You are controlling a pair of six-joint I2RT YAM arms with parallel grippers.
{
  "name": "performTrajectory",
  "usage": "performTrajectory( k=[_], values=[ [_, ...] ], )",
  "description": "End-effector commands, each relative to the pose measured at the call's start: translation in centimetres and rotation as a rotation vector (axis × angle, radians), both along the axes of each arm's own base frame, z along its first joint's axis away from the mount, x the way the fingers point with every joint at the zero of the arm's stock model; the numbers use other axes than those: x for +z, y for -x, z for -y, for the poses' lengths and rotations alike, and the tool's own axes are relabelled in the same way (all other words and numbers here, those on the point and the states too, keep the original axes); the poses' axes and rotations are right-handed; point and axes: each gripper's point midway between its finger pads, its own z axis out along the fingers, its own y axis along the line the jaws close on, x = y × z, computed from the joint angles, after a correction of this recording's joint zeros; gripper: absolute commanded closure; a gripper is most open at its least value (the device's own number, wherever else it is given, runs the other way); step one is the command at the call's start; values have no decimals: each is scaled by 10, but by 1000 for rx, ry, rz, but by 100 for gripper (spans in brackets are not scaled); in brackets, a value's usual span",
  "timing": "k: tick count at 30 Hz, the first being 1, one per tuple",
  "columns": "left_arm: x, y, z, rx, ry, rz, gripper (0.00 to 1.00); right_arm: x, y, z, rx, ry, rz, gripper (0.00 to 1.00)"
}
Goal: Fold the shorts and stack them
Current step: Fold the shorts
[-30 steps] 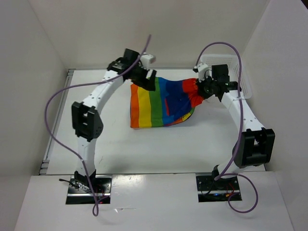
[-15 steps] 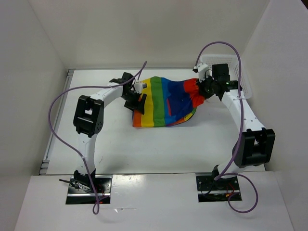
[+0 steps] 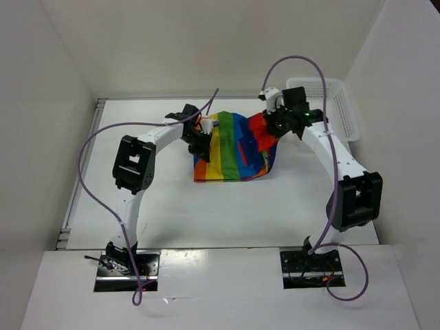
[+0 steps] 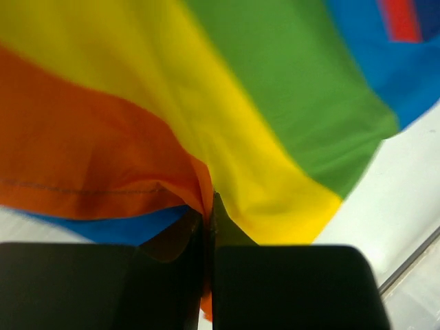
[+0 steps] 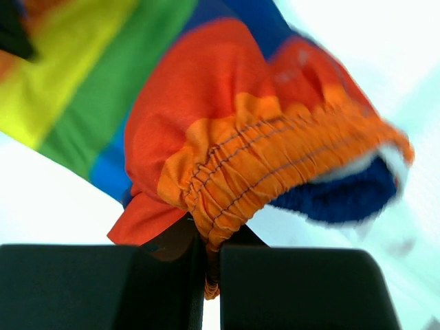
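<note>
The shorts lie toward the far edge of the surface, roughly midway between its left and right edges, stretched between the two arms. Their stripes run orange, yellow, green, blue and red from left to right, and the near hem rests flat on the surface.

The left gripper sits at the left edge of the cloth, over the orange stripe. In the left wrist view its jaws are pressed together on a fold where orange meets yellow, and the cloth fans out away from the fingers.

The right gripper is at the far right end of the shorts, where the red cloth is bunched and drawn up off the surface. In the right wrist view its jaws are clamped on the gathered orange waistband, with red and blue cloth hanging around the grip.

A white mesh basket stands in the far right corner of the surface, apart from the shorts, just beyond the right arm.
</note>
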Motion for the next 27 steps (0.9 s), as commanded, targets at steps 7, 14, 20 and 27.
performTrajectory(
  k=[7, 14, 20, 27],
  values=[
    [16, 6, 32, -74, 70, 23, 92, -11, -10, -118, 149, 77, 80, 100],
    [21, 6, 33, -78, 81, 28, 92, -44, 8, -170, 263, 150, 59, 100],
    [14, -2, 19, -45, 95, 3, 92, -40, -7, -207, 262, 96, 81, 92],
    [5, -2, 14, -35, 91, -8, 90, -48, 8, -261, 379, 91, 87, 46]
  ],
)
